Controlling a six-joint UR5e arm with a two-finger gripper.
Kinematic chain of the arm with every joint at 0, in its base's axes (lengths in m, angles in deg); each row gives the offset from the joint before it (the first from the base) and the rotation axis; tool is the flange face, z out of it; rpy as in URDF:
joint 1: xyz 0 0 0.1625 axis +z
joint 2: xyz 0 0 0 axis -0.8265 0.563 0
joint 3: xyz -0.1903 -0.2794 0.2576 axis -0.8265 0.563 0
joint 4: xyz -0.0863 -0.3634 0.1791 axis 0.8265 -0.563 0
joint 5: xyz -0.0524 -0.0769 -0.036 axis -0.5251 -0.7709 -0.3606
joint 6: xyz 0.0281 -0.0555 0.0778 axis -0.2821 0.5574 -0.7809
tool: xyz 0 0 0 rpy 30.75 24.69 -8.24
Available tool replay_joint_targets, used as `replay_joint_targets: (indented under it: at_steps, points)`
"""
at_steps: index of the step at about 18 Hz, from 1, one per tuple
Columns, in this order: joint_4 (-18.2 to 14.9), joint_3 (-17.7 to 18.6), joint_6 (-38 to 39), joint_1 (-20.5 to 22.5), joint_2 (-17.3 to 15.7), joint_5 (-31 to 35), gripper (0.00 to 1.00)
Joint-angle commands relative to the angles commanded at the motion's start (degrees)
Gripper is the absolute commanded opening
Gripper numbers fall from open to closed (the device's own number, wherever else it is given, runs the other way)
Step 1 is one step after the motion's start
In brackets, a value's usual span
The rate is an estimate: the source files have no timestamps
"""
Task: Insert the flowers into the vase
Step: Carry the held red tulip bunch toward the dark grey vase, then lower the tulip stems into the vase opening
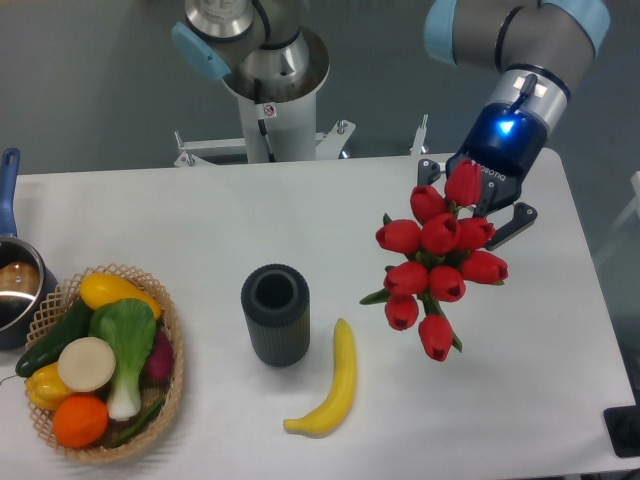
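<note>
The flowers (437, 258), a bunch of red tulip buds with green leaves, hang in the air over the right half of the table. My gripper (478, 205) is shut on the bunch from behind; its black fingers (512, 222) show at either side and the stems are hidden by the buds. The vase (275, 313), dark grey and ribbed with an open round mouth, stands upright on the table well to the left of the flowers and lower in the picture.
A yellow banana (335, 382) lies just right of the vase. A wicker basket (172, 370) of vegetables and fruit sits at the left front. A metal pot with a blue handle (12, 270) is at the left edge. The robot base (270, 90) stands behind.
</note>
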Motion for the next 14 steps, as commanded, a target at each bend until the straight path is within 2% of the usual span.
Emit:
replay_joint_targets:
  at_steps: [6, 12, 14]
  points:
    - [0.3, 0.0, -0.4, -2.5, 0.3, -1.8, 0.37]
    - [0.3, 0.5, -0.5, -5.5, 0.3, -10.6, 0.37]
    - [0.6, 1.9, -0.5, -5.6, 0.3, -13.6, 0.37]
